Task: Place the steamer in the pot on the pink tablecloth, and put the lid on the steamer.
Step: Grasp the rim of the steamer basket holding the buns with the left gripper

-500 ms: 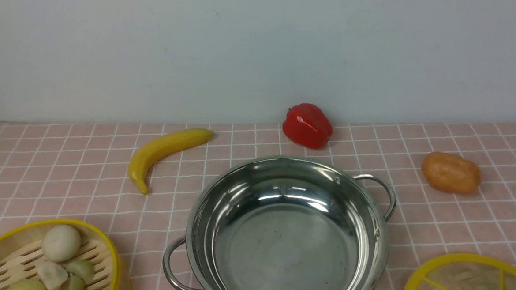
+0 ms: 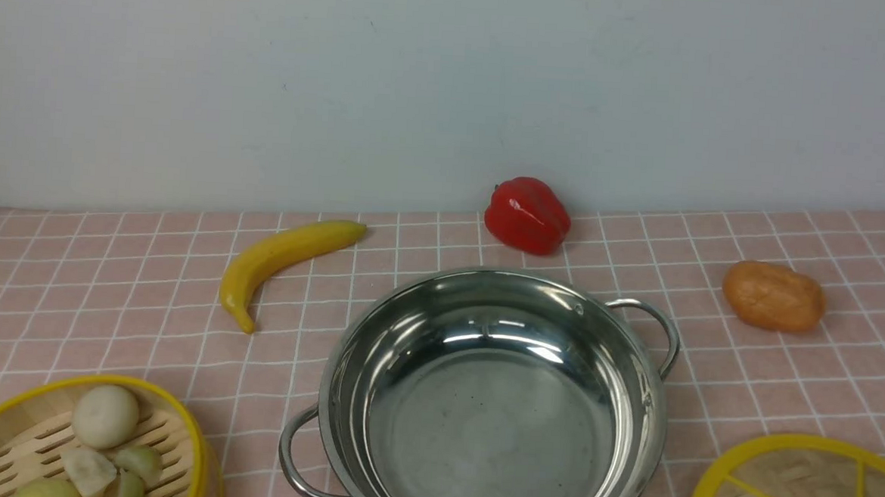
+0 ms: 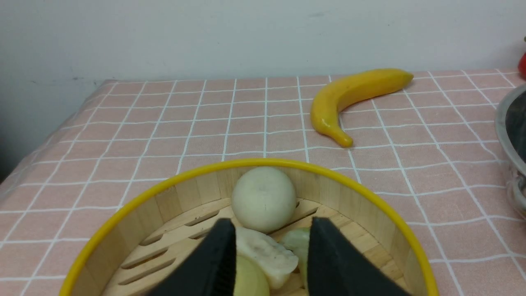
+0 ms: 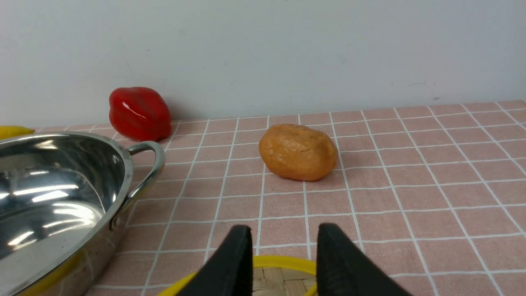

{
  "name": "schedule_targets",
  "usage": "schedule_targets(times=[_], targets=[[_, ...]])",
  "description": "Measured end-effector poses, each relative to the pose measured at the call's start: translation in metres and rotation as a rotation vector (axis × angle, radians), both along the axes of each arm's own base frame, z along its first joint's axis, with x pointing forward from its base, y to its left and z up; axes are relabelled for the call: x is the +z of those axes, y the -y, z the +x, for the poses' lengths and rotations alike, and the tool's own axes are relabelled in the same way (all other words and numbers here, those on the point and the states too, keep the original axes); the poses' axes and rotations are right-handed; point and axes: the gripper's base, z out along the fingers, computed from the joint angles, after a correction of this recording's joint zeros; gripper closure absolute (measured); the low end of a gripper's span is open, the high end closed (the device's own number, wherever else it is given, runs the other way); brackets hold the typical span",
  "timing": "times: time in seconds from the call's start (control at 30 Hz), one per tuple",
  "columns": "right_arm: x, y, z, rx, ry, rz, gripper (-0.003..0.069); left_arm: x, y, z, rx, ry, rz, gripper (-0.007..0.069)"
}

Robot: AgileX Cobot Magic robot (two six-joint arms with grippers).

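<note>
Nothing has shifted: our bamboo steamer [image 2: 208,448] waits left of the empty steel pot [image 2: 495,433] (lid [image 2: 801,487] to its right). Both left gripper [image 3: 273,234] and right gripper [image 4: 284,238] stand spread, holding nothing; placing remains ahead.

Looks like a lab-style tabletop setup: pink white-gridded cloth [image 2: 145,278] against a plain pale wall [image 2: 436,89].
</note>
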Motion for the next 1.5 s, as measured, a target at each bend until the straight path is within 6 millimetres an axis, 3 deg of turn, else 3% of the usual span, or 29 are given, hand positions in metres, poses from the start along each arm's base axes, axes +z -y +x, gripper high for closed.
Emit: schedule_targets(times=[0.33, 0.63, 1.07, 1.17, 1.27, 1.37, 1.5], targets=[[0.000, 0.000, 0.000, 0.000, 0.000, 0.000, 0.0417, 0.001, 0.000, 0.000, 0.000, 0.007, 0.001, 0.0382], [0.000, 0.000, 0.000, 0.000, 0.000, 0.000, 0.0417, 0.019, 0.004, 0.003, 0.013, 0.235, -0.358, 0.0382], [0.000, 0.000, 0.000, 0.000, 0.000, 0.000, 0.0417, 0.024, 0.003, 0.003, 0.026, 0.296, -0.459, 0.0382], [0.000, 0.000, 0.000, 0.000, 0.000, 0.000, 0.0417, 0.038, 0.005, 0.002, 0.007, 0.295, -0.477, 0.0382], [0.000, 0.000, 0.000, 0.000, 0.000, 0.000, 0.0417, 0.051, 0.008, 0.002, -0.011, 0.251, -0.485, 0.0382], [0.000, 0.000, 0.000, 0.000, 0.000, 0.000, 0.0417, 0.078, 0.015, 0.012, -0.052, 0.029, -0.486, 0.0382], [0.000, 0.000, 0.000, 0.000, 0.000, 0.000, 0.0417, 0.098, 0.020, 0.027, -0.110, -0.267, -0.395, 0.0382]])
